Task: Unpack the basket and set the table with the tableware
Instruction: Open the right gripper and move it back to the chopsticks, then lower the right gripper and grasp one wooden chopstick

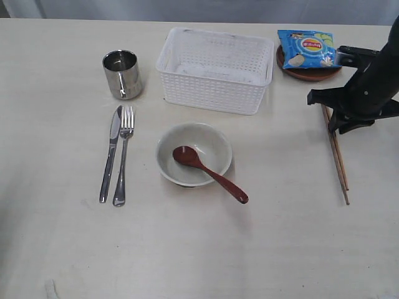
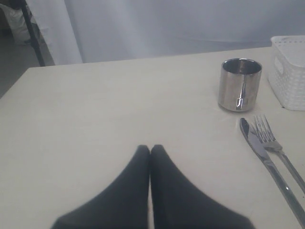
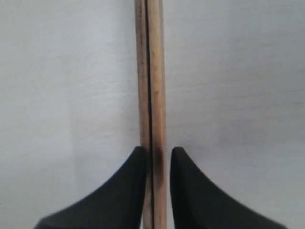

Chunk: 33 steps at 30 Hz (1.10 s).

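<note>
Judging from how things lie, the unpacking looks essentially complete: the basket [image 1: 215,68] stands at the back of the table [image 1: 280,249] with nothing visible inside it. To its left stands the cup [image 1: 123,73], and in front of the cup the knife [image 1: 112,152] and fork [image 1: 123,156] lie side by side, just touching or nearly so. In front of the basket sits the bowl [image 1: 193,152], with the spoon [image 1: 209,171] resting in it, handle out over the rim. The plate [image 1: 308,73] sits to the right of the basket, though a chip bag [image 1: 307,48] lies on top of it. The chopsticks [image 1: 336,159] lie on the table at the right, well apart from the bowl. The right gripper [image 3: 155,152] is down over their far end, jaws drawn in on either side of the pair; one finger sits against the wood and the other all but touches, which I take for a pinch. The left gripper [image 2: 150,152] has its fingers pressed together on nothing, raised well away from the cup. What seems left is settling the chopsticks and perhaps clearing the bag off the plate.
</note>
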Each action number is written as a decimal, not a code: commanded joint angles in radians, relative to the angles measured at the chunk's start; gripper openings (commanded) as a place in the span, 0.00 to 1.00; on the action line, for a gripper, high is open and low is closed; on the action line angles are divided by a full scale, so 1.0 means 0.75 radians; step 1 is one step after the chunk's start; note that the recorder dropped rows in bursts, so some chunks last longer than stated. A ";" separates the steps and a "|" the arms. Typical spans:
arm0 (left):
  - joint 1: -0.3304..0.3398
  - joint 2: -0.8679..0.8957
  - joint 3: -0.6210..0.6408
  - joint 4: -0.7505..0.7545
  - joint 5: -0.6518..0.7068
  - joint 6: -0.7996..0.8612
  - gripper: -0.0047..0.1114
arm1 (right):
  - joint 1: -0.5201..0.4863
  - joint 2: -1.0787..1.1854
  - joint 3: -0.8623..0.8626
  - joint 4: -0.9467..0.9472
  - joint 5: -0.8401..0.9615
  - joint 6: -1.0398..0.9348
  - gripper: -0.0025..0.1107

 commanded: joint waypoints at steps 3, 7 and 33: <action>-0.007 -0.003 0.003 -0.004 -0.003 -0.003 0.04 | -0.008 0.037 0.000 -0.010 -0.043 -0.016 0.19; -0.007 -0.003 0.003 -0.004 -0.003 -0.003 0.04 | -0.008 0.067 0.000 -0.029 -0.054 -0.028 0.19; -0.007 -0.003 0.003 -0.004 -0.003 -0.003 0.04 | -0.005 -0.037 -0.001 0.058 -0.008 -0.058 0.02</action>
